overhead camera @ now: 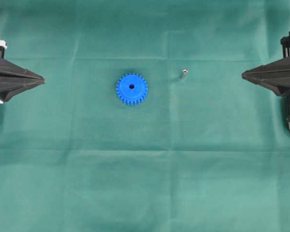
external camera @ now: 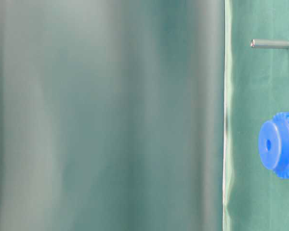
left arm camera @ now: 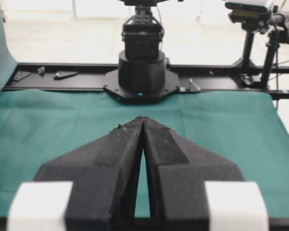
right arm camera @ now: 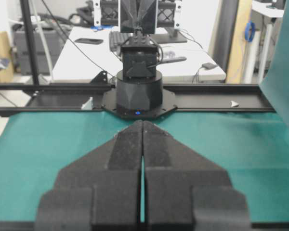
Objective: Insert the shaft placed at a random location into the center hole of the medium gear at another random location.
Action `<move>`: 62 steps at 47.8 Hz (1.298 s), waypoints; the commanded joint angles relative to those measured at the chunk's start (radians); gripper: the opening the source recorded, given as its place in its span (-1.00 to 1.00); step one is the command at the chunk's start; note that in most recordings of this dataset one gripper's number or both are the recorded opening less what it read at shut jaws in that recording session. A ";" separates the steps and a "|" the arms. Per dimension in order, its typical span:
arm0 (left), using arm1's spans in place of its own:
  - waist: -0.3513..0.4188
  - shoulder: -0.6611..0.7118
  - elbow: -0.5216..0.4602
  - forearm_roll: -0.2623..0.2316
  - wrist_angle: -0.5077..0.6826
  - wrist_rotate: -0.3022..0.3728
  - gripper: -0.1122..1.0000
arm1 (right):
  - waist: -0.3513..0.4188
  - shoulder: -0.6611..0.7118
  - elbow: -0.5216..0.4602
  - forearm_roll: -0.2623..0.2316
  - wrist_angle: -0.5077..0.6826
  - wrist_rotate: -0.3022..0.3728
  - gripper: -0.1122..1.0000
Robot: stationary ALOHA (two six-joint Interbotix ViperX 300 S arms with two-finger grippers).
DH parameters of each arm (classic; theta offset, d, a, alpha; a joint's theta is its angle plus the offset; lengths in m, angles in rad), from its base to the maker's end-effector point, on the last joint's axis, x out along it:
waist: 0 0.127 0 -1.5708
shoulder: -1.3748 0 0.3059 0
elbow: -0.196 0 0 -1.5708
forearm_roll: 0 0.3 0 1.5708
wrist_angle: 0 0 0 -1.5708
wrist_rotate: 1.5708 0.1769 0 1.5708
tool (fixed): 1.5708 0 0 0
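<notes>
Both claws pinched closed at cloth edges, left claw (overhead camera: 42, 80), right claw (overhead camera: 243, 74), gear (external camera: 281, 145) cropped table-level.

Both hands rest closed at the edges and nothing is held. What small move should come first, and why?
Probably open the right hand and move it toward the shaft. The shaft stands upright on the cloth, apart from the gear, on the side nearer that hand. The left hand is also shut and empty, and the hole is free.
</notes>
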 commanded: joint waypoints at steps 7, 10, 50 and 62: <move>-0.002 0.008 -0.032 0.009 0.006 -0.011 -0.80 | -0.018 0.012 -0.018 -0.005 -0.003 -0.006 -0.78; 0.000 0.006 -0.032 0.009 0.006 -0.011 -0.80 | -0.028 0.020 -0.017 -0.005 -0.003 -0.009 -0.78; -0.002 0.008 -0.031 0.009 0.009 -0.011 -0.80 | -0.218 0.699 0.005 0.003 -0.350 -0.048 0.67; -0.002 0.008 -0.029 0.009 0.011 -0.012 -0.80 | -0.233 0.881 -0.005 0.017 -0.466 -0.048 0.67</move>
